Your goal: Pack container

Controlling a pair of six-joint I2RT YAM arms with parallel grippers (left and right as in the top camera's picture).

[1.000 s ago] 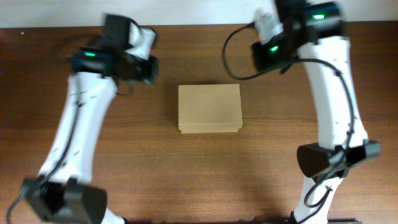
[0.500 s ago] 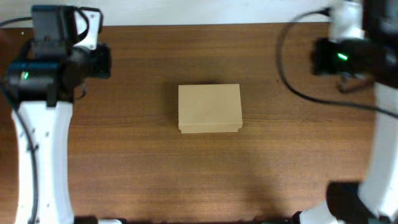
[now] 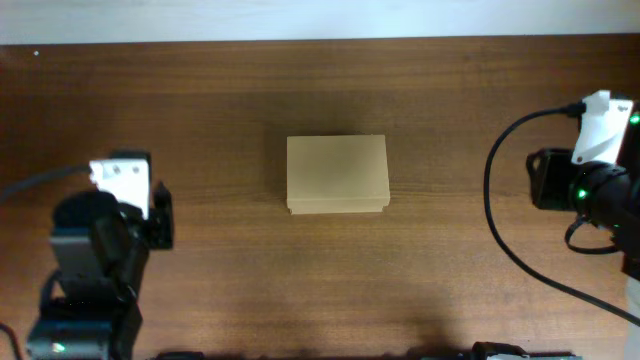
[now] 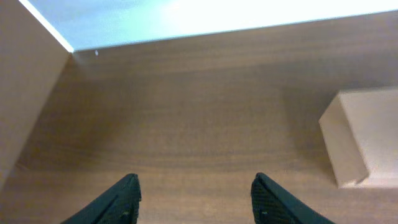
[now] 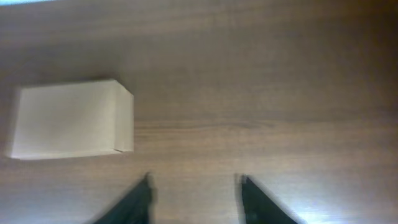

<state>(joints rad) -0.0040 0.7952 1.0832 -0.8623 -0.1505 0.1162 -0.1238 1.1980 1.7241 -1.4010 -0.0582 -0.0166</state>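
Note:
The container (image 3: 336, 174) is a plain tan cardboard box, lid shut, in the middle of the wooden table. It shows at the right edge of the left wrist view (image 4: 367, 137) and at the left of the right wrist view (image 5: 71, 118). My left gripper (image 4: 196, 186) is open and empty above bare table, left of the box; in the overhead view the left arm (image 3: 120, 215) sits at the front left. My right gripper (image 5: 194, 183) is open and empty, right of the box; the right arm (image 3: 585, 180) is at the table's right edge.
The brown wooden table (image 3: 330, 280) has a white wall or floor strip along its far edge (image 3: 320, 20). A tan panel (image 4: 22, 87) stands at the left in the left wrist view. Black cable loops by the right arm (image 3: 500, 200).
Both arms have swung back from the far side of the table, near the box, toward the front and outer edges. The box has not moved.

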